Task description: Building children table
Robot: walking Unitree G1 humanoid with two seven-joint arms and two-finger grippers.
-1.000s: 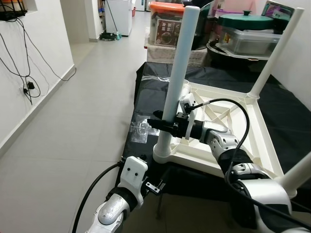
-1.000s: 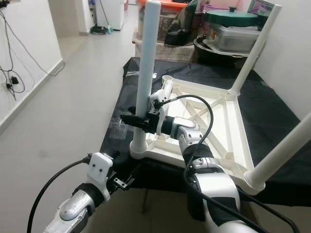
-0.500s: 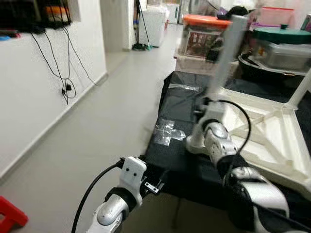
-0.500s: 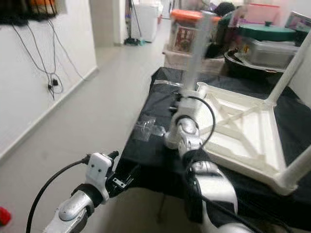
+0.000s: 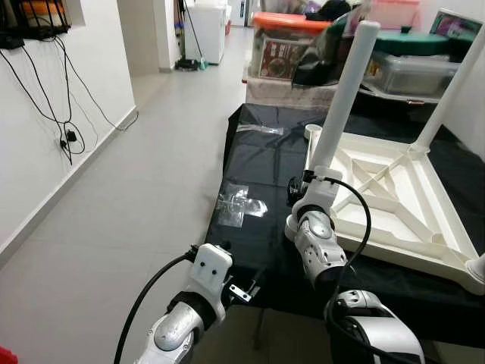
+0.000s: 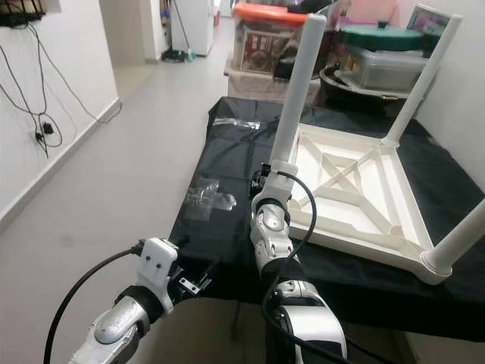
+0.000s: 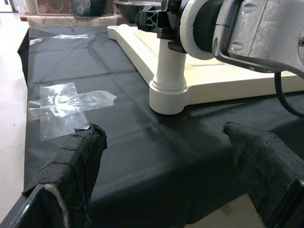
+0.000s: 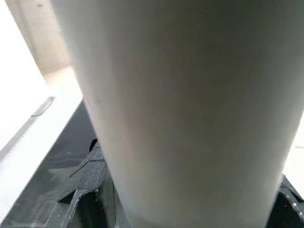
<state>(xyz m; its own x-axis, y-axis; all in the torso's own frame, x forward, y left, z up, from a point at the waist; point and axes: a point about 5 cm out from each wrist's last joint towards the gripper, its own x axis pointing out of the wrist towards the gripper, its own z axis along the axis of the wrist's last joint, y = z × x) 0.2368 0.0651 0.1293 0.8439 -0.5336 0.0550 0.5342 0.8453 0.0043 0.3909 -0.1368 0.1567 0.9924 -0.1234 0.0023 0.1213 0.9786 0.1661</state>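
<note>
1. Tabletop (image 5: 394, 193) laid upside down on the black cloth (image 5: 258, 174), underside ribs up, so the corner sockets face upward to take legs.
2. Near leg (image 5: 345, 87) seated upright in the tabletop's near left corner socket; a second leg (image 5: 447, 83) upright at the far corner; a third leg (image 6: 458, 239) at the near right corner. Open socket (image 5: 312, 135) at the far left corner, judged the remaining one to fill.
3. Right gripper (image 8: 190, 209) pressed against the near leg just above its socket; in the right wrist view the leg sits directly between the black fingers (image 8: 90, 190). Closed around the leg or merely beside it: cannot tell. Position judged suited to steadying or pushing the leg home.
4. Left gripper (image 7: 161, 156) held low, off the near edge of the cloth, fingers (image 7: 78, 166) spread wide and empty, well apart from the near leg.
5. Tape patch (image 5: 239, 203) stuck on the cloth, left of the near leg.
</note>
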